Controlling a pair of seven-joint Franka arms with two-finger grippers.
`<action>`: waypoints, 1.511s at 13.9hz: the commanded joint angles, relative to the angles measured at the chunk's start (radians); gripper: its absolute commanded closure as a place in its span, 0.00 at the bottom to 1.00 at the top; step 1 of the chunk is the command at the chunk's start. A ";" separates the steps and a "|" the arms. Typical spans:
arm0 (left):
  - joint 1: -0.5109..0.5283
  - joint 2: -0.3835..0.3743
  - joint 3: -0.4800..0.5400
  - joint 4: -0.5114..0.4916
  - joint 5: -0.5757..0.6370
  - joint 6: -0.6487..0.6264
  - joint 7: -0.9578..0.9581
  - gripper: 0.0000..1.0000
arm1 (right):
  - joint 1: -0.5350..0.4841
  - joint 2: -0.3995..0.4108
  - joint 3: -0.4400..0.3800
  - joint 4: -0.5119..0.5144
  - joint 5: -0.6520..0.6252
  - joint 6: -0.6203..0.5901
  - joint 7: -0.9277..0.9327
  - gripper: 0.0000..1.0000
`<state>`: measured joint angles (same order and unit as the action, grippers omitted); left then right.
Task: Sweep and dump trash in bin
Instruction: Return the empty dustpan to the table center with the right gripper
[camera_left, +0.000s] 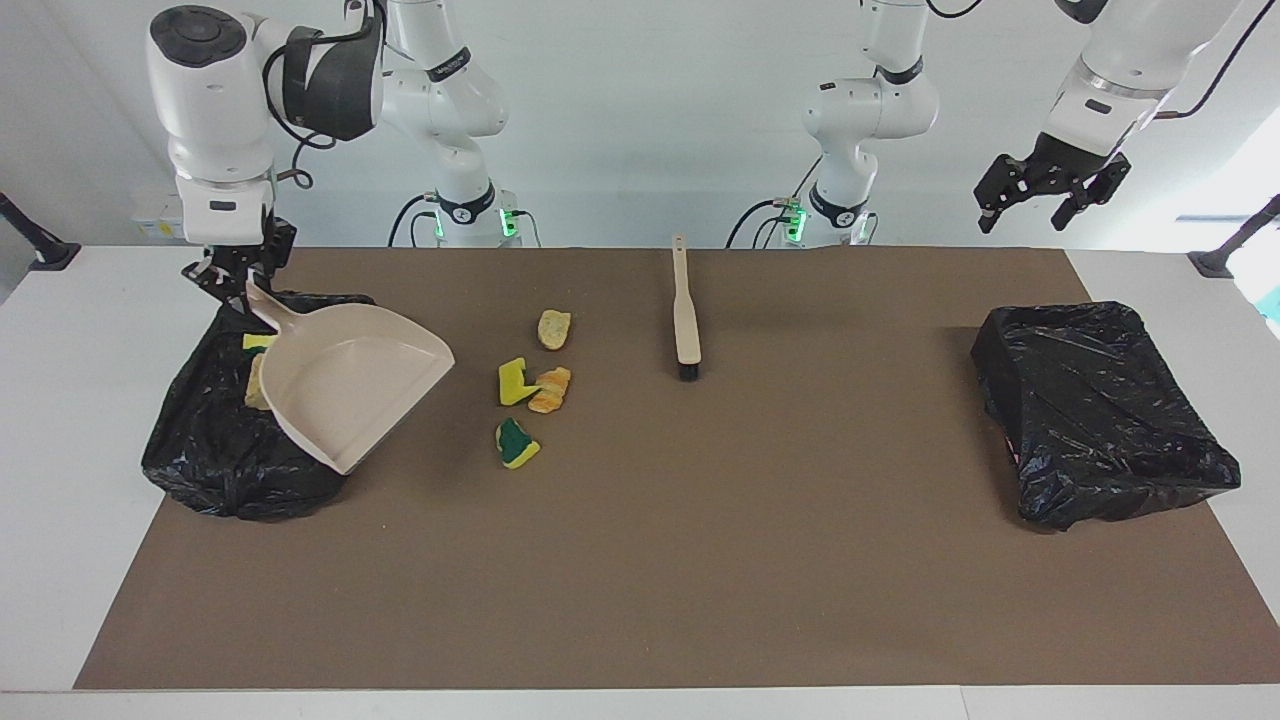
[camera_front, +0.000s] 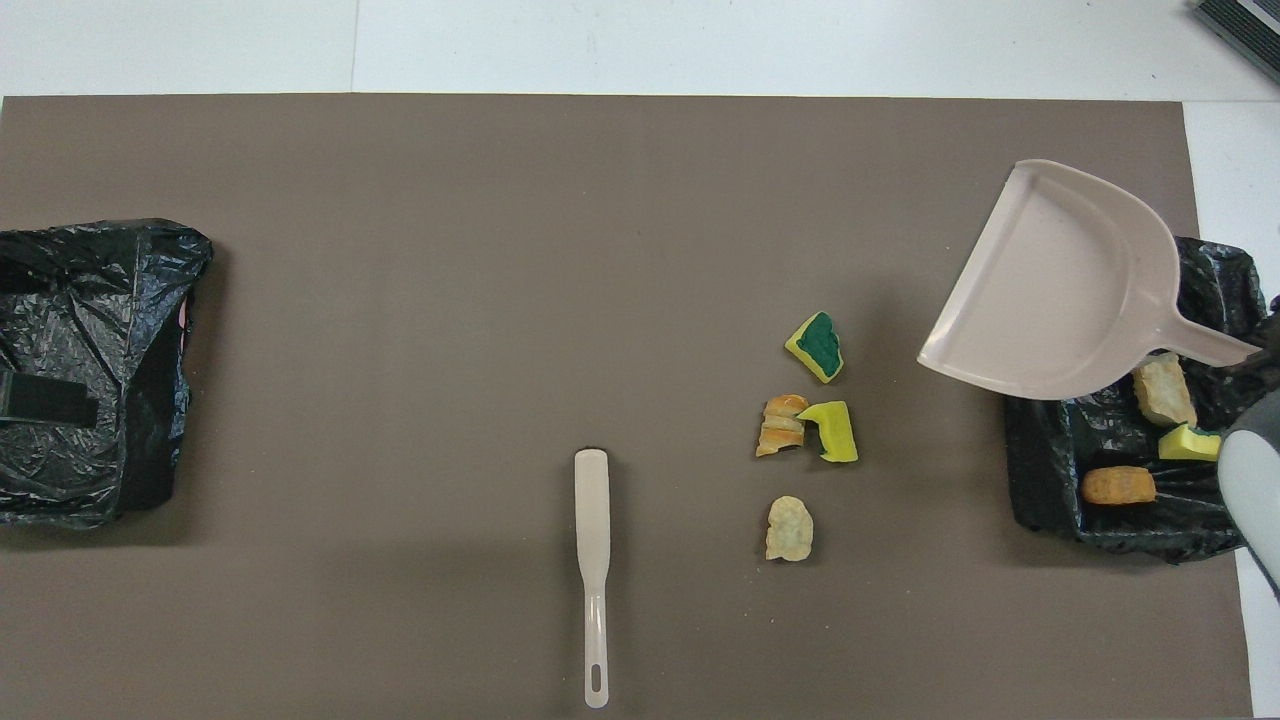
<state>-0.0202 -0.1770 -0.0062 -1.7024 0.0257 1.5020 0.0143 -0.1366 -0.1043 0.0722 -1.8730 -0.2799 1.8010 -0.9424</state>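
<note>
A brown mat (camera_left: 640, 560) covers most of the table. A black-lined bin (camera_left: 215, 450) sits at the right arm's end and a second lined bin (camera_left: 1100, 410) at the left arm's end. The right gripper (camera_left: 235, 275) is clamped on the handle of the beige dustpan (camera_left: 350, 385), which hangs empty over the first bin's edge, its mouth toward the middle of the mat. The left gripper (camera_left: 1040, 190) waits with jaws wide, holding nothing, high over the second bin's end of the table.

The long-handled brush (camera_left: 686, 320) lies flat on the mat, untouched. Of the trash, three pieces (camera_front: 1150, 430) lie in the bin under the dustpan, and four scraps (camera_left: 530, 385) lie clustered on the mat between dustpan and brush.

The step in hand looks like returning the pan for a second load. It should go down flat, its lip touching the mat just beside the cluster, so pieces ride in and none slips under.
</note>
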 joint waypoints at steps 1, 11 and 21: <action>0.006 0.007 0.000 0.015 0.014 -0.006 0.000 0.00 | 0.051 0.014 0.001 0.018 0.114 -0.055 0.256 1.00; 0.006 -0.001 0.000 -0.006 0.008 0.006 0.004 0.00 | 0.372 0.240 0.001 0.144 0.407 0.007 1.172 1.00; 0.008 -0.009 0.000 -0.014 -0.001 0.006 0.006 0.00 | 0.633 0.655 0.000 0.515 0.393 0.139 1.602 1.00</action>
<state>-0.0198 -0.1750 -0.0032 -1.7052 0.0252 1.5033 0.0142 0.4709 0.4693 0.0791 -1.4588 0.1021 1.9242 0.6116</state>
